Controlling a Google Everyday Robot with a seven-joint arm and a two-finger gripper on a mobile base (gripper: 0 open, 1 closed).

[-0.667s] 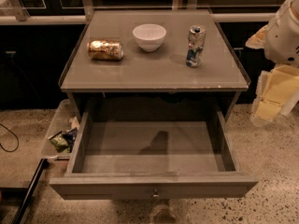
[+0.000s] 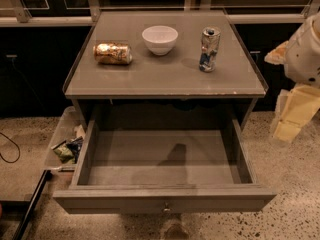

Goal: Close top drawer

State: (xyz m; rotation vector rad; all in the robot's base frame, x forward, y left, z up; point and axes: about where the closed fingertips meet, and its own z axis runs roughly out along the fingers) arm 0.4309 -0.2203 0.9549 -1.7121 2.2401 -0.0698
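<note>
Off right, gripper (image 2: 291, 118) apart from pulled-out top drawer (image 2: 165, 203)

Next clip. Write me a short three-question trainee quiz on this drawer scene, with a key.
1. True or false: the top drawer is pulled out and nothing lies inside it.
2. Which item on the cabinet top lies on its side? A) the white bowl B) the gold can C) the blue and silver can
3. Where is the gripper relative to the top drawer?

Key
1. True.
2. B.
3. At the right edge of the view, beside the cabinet and not touching the drawer.
</note>
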